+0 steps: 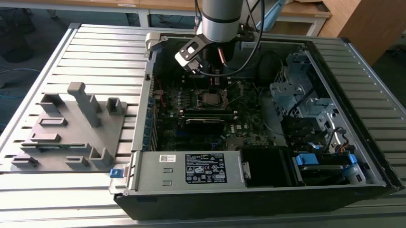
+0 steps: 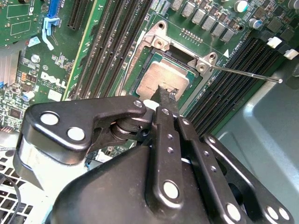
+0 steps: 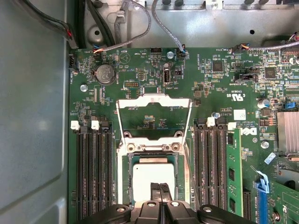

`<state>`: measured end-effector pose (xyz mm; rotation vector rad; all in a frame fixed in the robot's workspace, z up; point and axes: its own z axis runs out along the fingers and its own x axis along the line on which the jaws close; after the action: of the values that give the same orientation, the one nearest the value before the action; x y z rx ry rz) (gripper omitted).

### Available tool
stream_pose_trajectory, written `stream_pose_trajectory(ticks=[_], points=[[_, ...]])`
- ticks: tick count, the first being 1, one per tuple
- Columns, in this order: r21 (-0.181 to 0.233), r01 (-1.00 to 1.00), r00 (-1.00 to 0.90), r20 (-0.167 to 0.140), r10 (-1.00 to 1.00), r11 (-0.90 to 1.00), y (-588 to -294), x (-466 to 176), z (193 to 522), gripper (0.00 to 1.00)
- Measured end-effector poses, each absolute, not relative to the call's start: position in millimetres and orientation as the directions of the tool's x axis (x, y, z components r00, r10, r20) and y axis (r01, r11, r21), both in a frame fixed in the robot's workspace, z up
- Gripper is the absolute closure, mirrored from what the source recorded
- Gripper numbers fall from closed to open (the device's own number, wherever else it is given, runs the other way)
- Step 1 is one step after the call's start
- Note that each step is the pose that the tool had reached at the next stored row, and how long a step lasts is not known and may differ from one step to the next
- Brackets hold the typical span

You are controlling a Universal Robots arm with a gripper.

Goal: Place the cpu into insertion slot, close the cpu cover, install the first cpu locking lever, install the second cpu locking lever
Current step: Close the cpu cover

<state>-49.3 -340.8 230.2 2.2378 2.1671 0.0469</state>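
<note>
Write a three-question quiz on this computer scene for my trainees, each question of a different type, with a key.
1. True or false: the cpu lies in the slot.
2. The cover is: A) shut over the cpu, B) swung open, C) lying outside the case.
3. Fill in: the gripper, jaws together, is directly over the ____.
Key: 1 true; 2 B; 3 cpu.
</note>
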Motion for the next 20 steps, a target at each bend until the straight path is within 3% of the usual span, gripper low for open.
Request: stream_pose_trajectory(ticks=[20], points=[[0.040,0.999,0.032,0.004,0.999,-0.032,-340.8,-49.2,234.2,0.90]])
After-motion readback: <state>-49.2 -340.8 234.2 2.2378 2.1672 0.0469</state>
